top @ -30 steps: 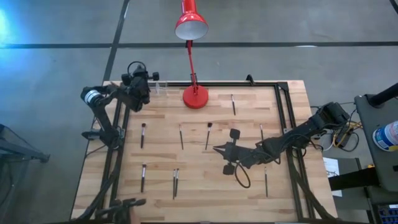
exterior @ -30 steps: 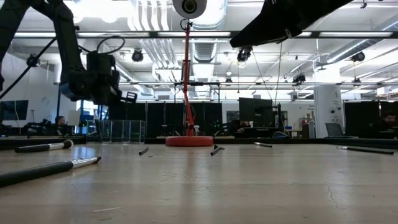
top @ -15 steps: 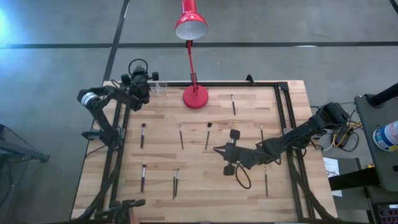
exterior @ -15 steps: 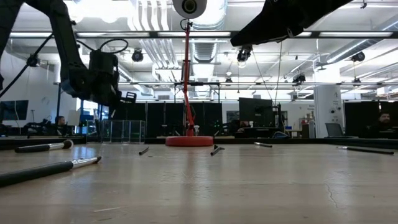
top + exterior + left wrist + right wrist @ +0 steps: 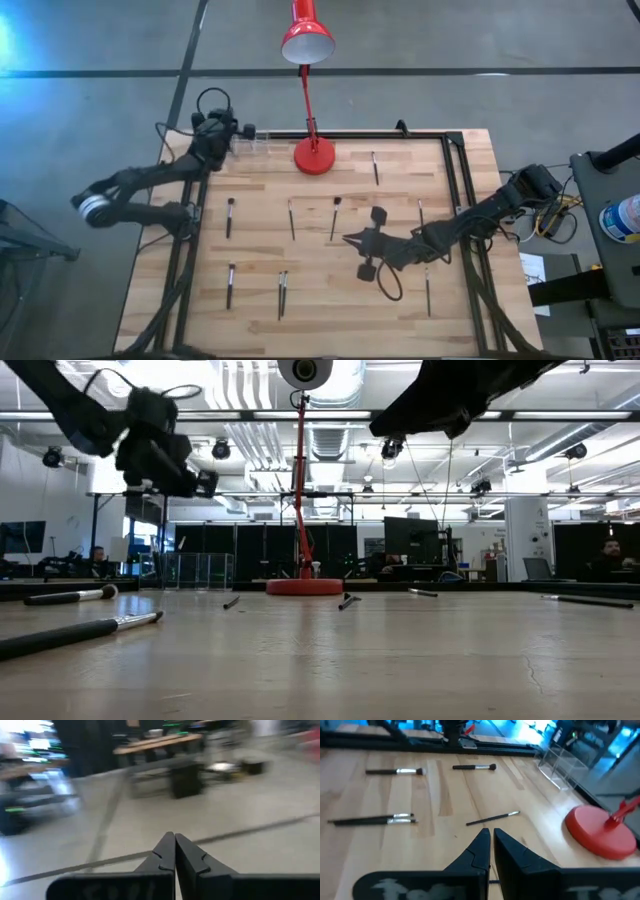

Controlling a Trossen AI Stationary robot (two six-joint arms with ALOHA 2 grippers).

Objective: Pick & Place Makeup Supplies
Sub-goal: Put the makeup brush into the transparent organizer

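Observation:
Several makeup supplies, thin dark brushes and pencils, lie scattered on the wooden table (image 5: 400, 330), among them one brush (image 5: 230, 215), another (image 5: 335, 218) and a pencil (image 5: 427, 290). My left gripper (image 5: 232, 130) is shut and empty, raised at the table's back left corner beside a clear container (image 5: 256, 140). In the left wrist view its gripper (image 5: 174, 836) looks out over the floor beyond the table. My right gripper (image 5: 347, 240) hangs shut and empty over the table's middle, and in the right wrist view the gripper (image 5: 490, 832) hovers just short of a thin pencil (image 5: 492, 819).
A red desk lamp stands on its base (image 5: 314, 155) at the back middle, its head (image 5: 306, 40) beyond the table edge. A black frame rail (image 5: 455, 200) runs along the table's sides. A cable loop (image 5: 388, 285) hangs under the right arm.
The left arm has swung out, its elbow dropping to the lower left, and its gripper has risen and tilted over the back left corner. Its fingers have shut. The right arm has not moved.

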